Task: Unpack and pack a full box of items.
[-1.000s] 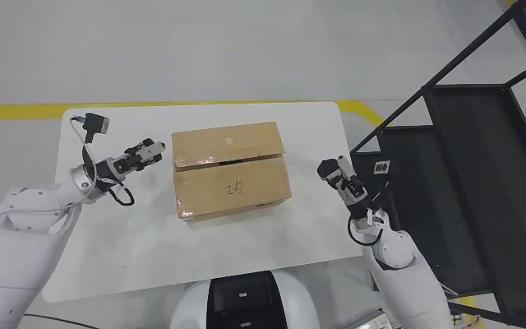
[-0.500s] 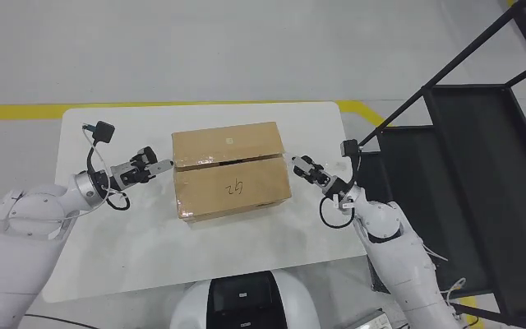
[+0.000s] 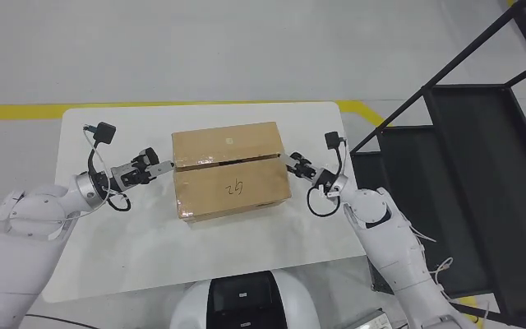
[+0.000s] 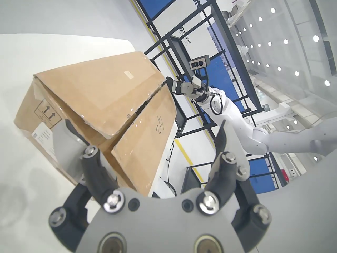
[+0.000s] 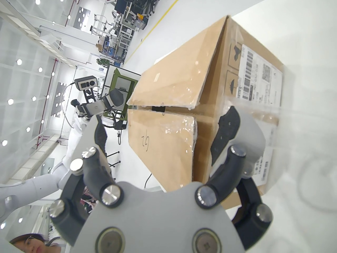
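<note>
At each end of the box point(image 3: 230, 169), an open hand lines up with the seam point(image 3: 230, 160).

Spread wide and holding nothing, the left hand point(image 3: 158, 163) and the right hand point(image 3: 294, 163) each set one finger low by an end wall and the other up over the top edge (whether any finger actually touches cardboard I cannot tell). That straddle looks meant for catching a flap corner. The two top flaps point(image 3: 234, 187) meet along a seam running from one hand to the other, with its tape split and the edges sitting slightly proud. With the flaps down, unpacking has not yet begun, by my reading. The box sits near the middle of the white surface point(image 3: 123, 247), slightly askew between both arms, so each gets an equal reach. A dark rack point(image 3: 460, 164) stands beside the right arm.
</note>
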You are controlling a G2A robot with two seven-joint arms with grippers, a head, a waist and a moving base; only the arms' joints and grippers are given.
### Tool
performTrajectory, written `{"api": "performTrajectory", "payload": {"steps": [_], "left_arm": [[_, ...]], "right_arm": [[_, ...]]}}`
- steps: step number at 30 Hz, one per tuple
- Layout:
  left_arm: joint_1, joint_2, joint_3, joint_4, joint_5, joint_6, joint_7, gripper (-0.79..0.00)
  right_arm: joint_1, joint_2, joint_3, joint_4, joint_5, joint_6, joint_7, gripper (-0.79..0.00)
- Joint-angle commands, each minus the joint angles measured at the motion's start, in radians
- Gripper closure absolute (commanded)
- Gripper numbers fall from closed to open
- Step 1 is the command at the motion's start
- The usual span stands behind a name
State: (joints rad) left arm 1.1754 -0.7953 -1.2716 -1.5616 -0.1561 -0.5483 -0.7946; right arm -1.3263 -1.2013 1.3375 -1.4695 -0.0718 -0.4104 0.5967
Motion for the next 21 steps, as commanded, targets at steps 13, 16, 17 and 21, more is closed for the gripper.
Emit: {"api": "performTrajectory", "payload": {"steps": [13,16,17,21], "left_arm": [[0.000,0.000,0.000,0.000,0.000,0.000,0.000,-0.785],[0.000,0.000,0.000,0.000,0.000,0.000,0.000,-0.785],[0.000,0.000,0.000,0.000,0.000,0.000,0.000,-0.785],[0.000,0.000,0.000,0.000,0.000,0.000,0.000,-0.785]], "right_arm": [[-0.157,0.023,0.021,-0.161,0.053,-0.070,0.116,-0.785],[-0.191,0.027,0.025,-0.205,0.072,-0.087,0.129,-0.785],[-0.201,0.028,0.027,-0.218,0.079,-0.094,0.131,-0.785],[-0.227,0.033,0.025,-0.252,0.103,-0.096,0.157,-0.785]]}}
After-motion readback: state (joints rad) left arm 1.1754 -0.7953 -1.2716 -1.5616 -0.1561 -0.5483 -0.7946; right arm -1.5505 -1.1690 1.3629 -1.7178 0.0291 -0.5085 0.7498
